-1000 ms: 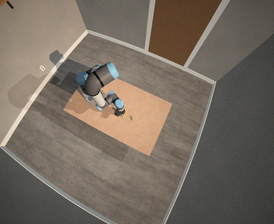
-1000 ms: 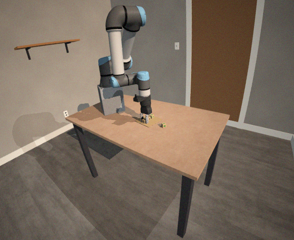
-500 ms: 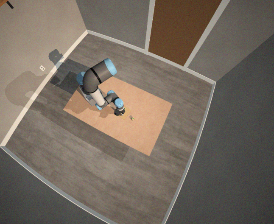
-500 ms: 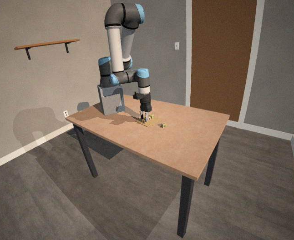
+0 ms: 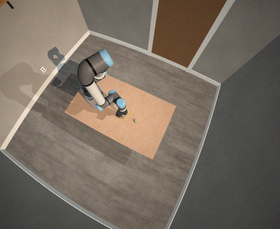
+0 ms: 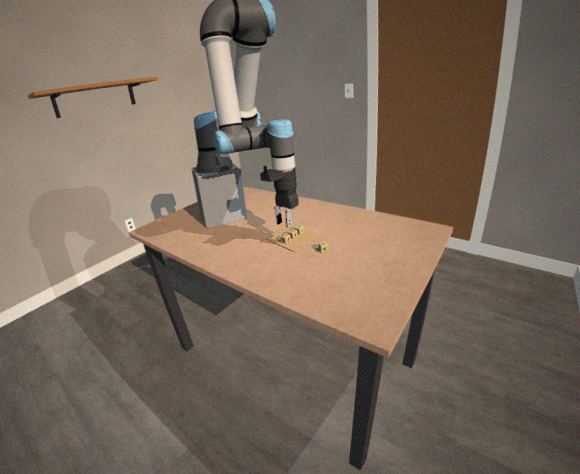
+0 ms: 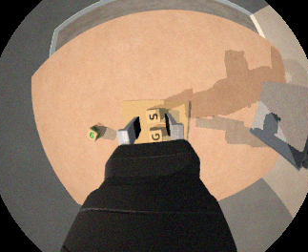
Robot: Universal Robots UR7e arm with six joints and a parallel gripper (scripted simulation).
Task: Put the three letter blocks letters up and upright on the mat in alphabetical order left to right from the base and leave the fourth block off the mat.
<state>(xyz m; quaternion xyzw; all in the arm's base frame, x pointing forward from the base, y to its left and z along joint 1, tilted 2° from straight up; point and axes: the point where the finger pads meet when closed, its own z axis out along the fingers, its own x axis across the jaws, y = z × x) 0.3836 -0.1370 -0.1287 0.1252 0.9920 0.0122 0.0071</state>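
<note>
A tan mat (image 6: pixel 293 240) lies on the table near the robot's base. Three small blocks (image 6: pixel 291 233) sit on it in a close row. In the wrist view I read an S block (image 7: pixel 154 116) and a G block (image 7: pixel 155 136) between my fingers; a third block is hidden under the gripper body. My gripper (image 6: pixel 283 218) hangs open a little above the row, touching none of the blocks; it also shows in the wrist view (image 7: pixel 153 130). The fourth block (image 6: pixel 323 247), with a green mark, lies on the table off the mat, also in the wrist view (image 7: pixel 98 133).
The grey robot pedestal (image 6: pixel 218 196) stands at the table's back left corner. The table's edges lie far from the mat. A wall shelf (image 6: pixel 93 86) hangs at the left, well away.
</note>
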